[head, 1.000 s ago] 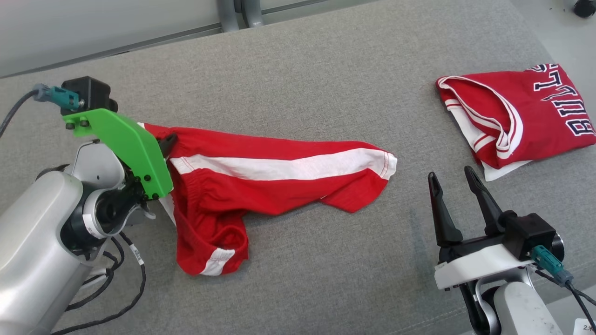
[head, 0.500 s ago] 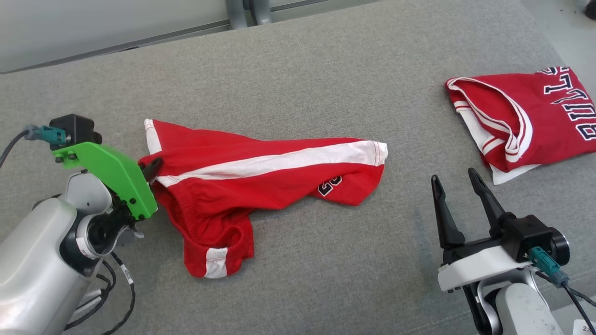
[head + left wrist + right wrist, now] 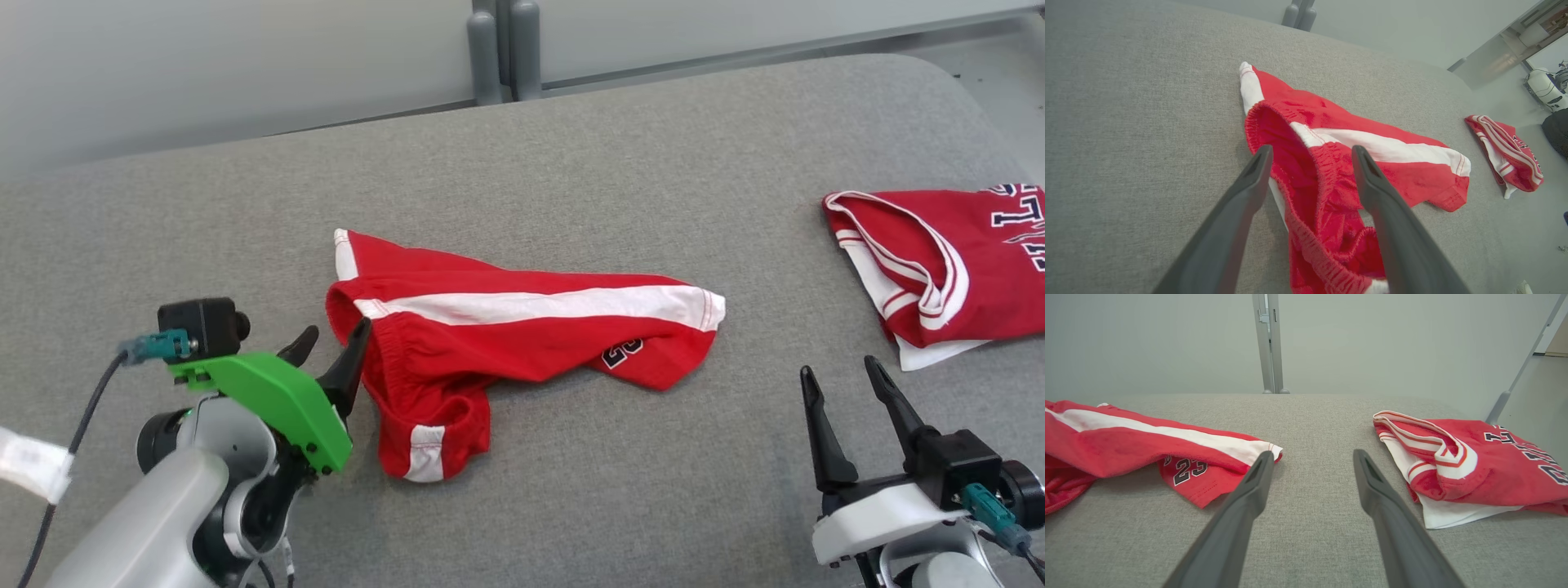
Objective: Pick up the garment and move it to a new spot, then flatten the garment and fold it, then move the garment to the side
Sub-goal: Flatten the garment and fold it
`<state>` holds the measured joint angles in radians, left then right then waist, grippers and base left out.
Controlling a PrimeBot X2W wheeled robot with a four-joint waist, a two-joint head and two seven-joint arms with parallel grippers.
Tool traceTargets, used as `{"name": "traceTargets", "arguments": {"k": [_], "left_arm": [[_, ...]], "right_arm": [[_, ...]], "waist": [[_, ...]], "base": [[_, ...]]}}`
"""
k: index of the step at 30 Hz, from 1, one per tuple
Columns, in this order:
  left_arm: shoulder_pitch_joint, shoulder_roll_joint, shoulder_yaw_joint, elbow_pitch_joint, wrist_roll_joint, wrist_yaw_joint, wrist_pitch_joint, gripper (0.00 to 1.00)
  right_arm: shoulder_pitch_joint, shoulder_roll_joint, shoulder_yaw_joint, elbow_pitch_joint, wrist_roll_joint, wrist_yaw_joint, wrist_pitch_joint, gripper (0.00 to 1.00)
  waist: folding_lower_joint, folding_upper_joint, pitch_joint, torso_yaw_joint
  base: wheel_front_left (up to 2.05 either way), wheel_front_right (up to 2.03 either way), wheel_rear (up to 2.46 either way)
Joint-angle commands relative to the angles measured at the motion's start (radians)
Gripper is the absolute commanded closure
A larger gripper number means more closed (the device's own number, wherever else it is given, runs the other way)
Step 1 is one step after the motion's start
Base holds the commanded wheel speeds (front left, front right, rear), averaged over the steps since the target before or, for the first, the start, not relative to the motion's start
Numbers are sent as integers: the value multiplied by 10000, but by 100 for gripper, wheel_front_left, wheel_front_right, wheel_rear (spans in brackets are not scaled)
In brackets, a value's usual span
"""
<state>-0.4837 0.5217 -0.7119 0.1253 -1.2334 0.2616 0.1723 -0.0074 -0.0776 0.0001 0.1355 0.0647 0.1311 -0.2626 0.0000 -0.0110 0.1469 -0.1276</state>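
the left end effector (image 3: 336, 328) sits low at the left of the grey desk (image 3: 571, 147), its two dark fingers (image 3: 1241, 212) spread wide and gripping nothing; in the left wrist view the elastic waistband (image 3: 1327, 167) lies between them, loose and unpinched; the garment, red shorts (image 3: 522, 343) with a white side stripe, lies crumpled near the desk's middle, just right of that end effector; its long axis runs left to right, waistband at the left end, leg hem (image 3: 706, 309) at the right, the other leg bunched toward the robot; the right end effector (image 3: 840, 366) hovers well apart from the hem, jaws equally wide and empty; a folded red jersey (image 3: 939, 269) lies further right; for flattening, i judge the left arm the nearer, with the right placed to take the hem.
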Motion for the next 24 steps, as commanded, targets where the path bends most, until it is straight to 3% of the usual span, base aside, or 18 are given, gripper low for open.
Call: {"name": "traceTargets", "arguments": {"k": [1, 4, 15, 21, 24], "left_arm": [[463, 271, -192, -289, 605, 187, -513, 0], [1318, 254, -224, -700, 1026, 581, -1525, 0], [3211, 444, 111, -940, 1675, 985, -3805, 0], [4218, 570, 452, -814, 2502, 1160, -4323, 0], [4713, 415, 955, -983, 3100, 966, -4387, 0]], "right_arm": [[273, -176, -185, -117, -40, -7, -28, 0], [603, -417, -535, -195, -9, -7, -28, 0], [1156, -578, -979, 44, -89, -7, -28, 0], [1467, -559, -838, 377, -243, -7, -28, 0], [1614, -481, -880, 440, -266, -7, -28, 0]], "waist": [[0, 110, -642, 728], [0, 110, -1027, 1233], [0, 110, -1662, 2030], [0, 110, -1985, 2137], [0, 110, -2140, 2175]], "base": [[0, 0, 0], [0, 0, 0], [0, 0, 0], [0, 0, 0], [0, 0, 0]]}}
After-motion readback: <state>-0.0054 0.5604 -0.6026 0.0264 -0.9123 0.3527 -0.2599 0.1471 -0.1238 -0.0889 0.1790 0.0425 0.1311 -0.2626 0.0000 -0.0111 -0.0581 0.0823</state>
